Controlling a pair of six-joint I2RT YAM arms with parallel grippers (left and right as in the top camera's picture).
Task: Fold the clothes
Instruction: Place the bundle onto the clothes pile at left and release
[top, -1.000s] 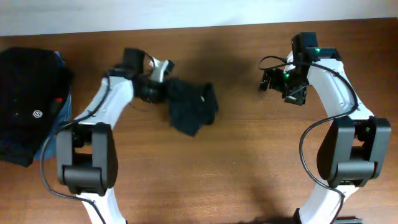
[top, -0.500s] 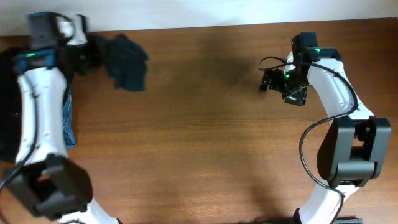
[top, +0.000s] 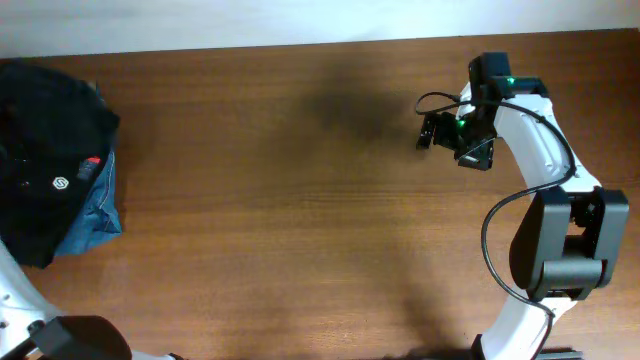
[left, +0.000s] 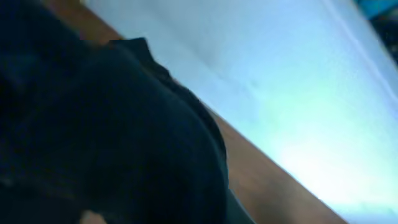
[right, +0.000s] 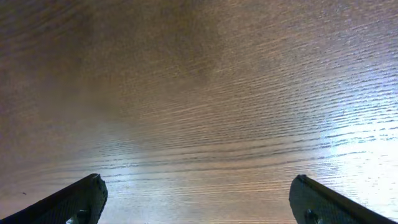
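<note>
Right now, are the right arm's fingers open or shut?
Open: the two fingers sit at opposite bottom corners of the right wrist view, bare wooden table between.

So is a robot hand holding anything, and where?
The left hand seems to clutch bunched black cloth; which part cannot be told. The right hand is open and empty.

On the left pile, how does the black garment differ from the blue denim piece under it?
The black garment lies on top, mostly showing; the denim piece lies beneath, only its right edge peeking out. The black garment carries a small white round logo and a red tag; the denim piece shows no marking. Both sit bunched at the table's left edge.
</note>
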